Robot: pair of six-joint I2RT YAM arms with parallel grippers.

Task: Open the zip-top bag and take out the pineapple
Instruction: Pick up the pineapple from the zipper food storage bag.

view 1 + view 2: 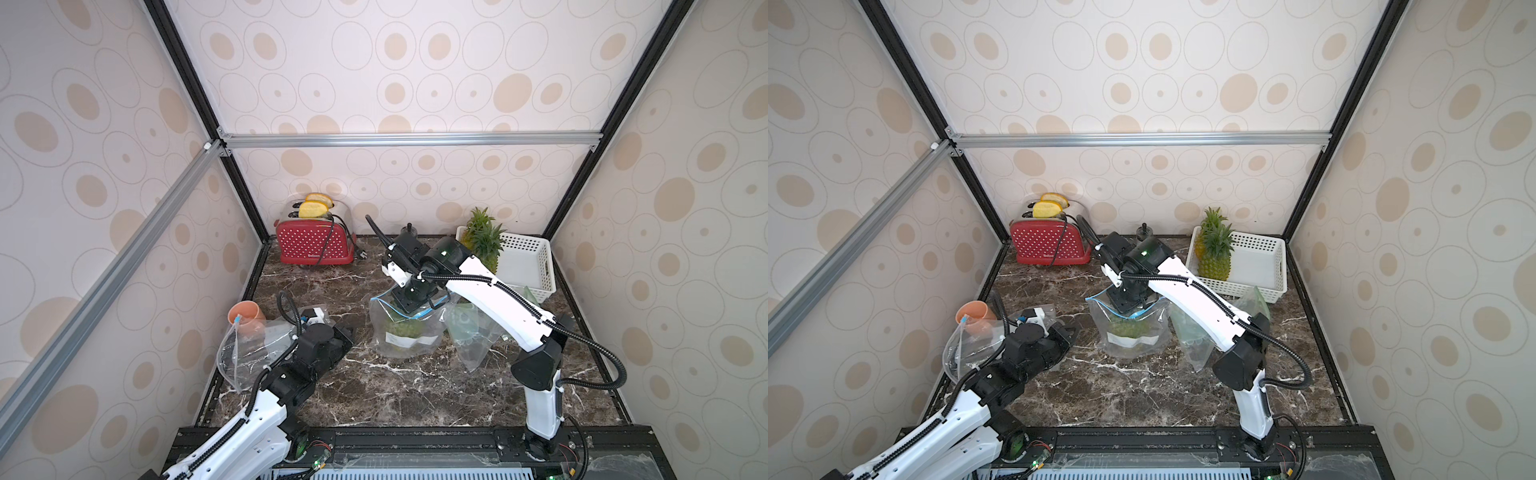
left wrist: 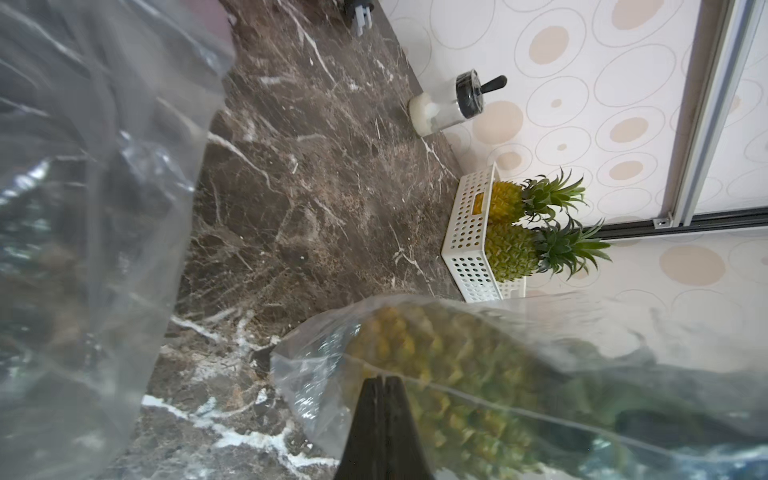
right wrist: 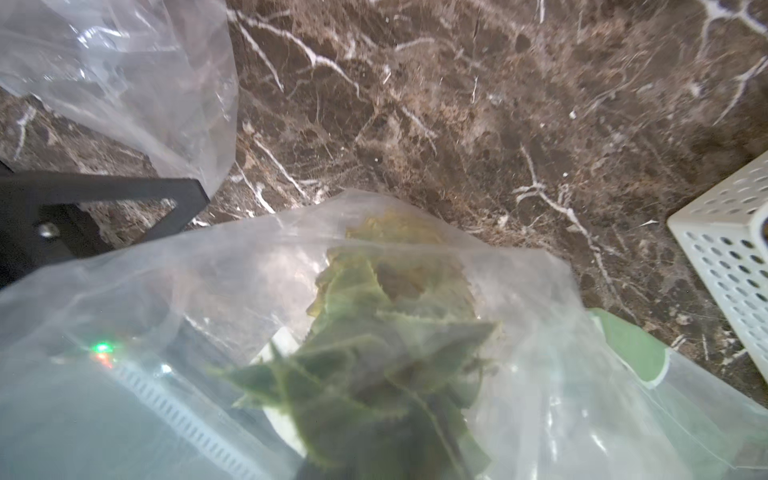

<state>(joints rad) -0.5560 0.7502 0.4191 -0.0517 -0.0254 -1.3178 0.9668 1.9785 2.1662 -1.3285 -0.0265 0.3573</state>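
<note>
The clear zip-top bag [image 1: 409,347] [image 1: 1133,345] stands mid-table, its blue-edged mouth open at the top. The pineapple [image 1: 405,328] [image 2: 457,374] sits inside it. My right gripper [image 1: 409,305] [image 1: 1126,302] reaches down into the mouth. Its fingers are mostly hidden behind film and leaves, and the green crown [image 3: 374,353] bunches right at its jaws, shut on it. My left gripper [image 1: 348,332] [image 2: 384,378] hovers just left of the bag's side. Its jaws are pressed together with nothing between them, a little short of the film.
A white basket [image 1: 546,270] [image 2: 465,249] at the back right holds two more pineapples [image 1: 484,241]. Empty clear bags lie at left [image 1: 245,353] and right [image 1: 469,336]. An orange cup [image 1: 245,316], a red toaster [image 1: 311,245] and a shaker jar [image 2: 449,108] stand around.
</note>
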